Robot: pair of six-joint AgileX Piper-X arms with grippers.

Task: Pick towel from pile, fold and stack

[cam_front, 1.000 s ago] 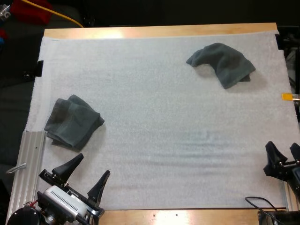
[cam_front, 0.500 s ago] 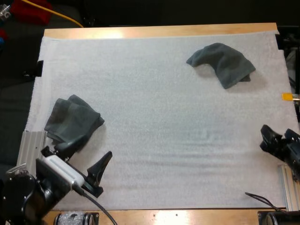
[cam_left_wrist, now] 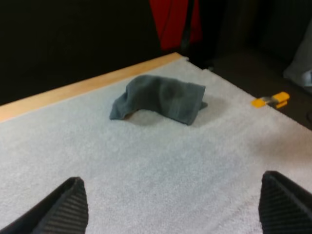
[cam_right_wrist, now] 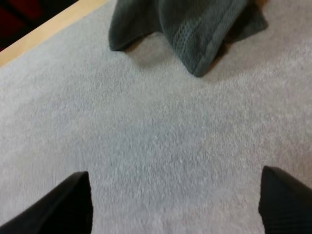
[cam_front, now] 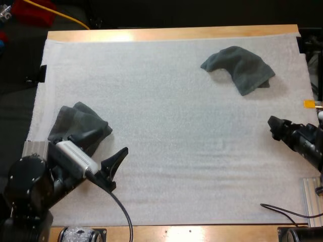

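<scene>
Towels lie at two places on the white mat (cam_front: 166, 131) in the high view: a crumpled towel (cam_front: 239, 68) near the far right corner, and a folded towel (cam_front: 75, 123) near the left edge, closer to the arms. The left gripper (cam_front: 101, 147) hovers high above the table at the folded towel's near right side, jaws spread wide; one finger appears across the towel's near edge, well above the cloth, and the other points out over bare mat. The right gripper (cam_front: 276, 126) reaches in from the right edge over bare mat, well apart from the crumpled towel, which lies farther away toward the far side; from this angle its jaws cannot be made out. In the left wrist view the left gripper (cam_left_wrist: 170, 195) has its two black fingers (cam_left_wrist: 63, 209) standing far apart with nothing between them but mat, and the crumpled towel (cam_left_wrist: 161, 100) lies well ahead, close to the wooden table (cam_left_wrist: 73, 90) edge. In the right wrist view the right gripper (cam_right_wrist: 175, 195) also has its jaws wide apart and clear of everything, holding nothing. Mat lies between the fingers (cam_right_wrist: 285, 200), and the crumpled towel (cam_right_wrist: 195, 24) lies ahead of them, not touched, near the table's wooden edge.
</scene>
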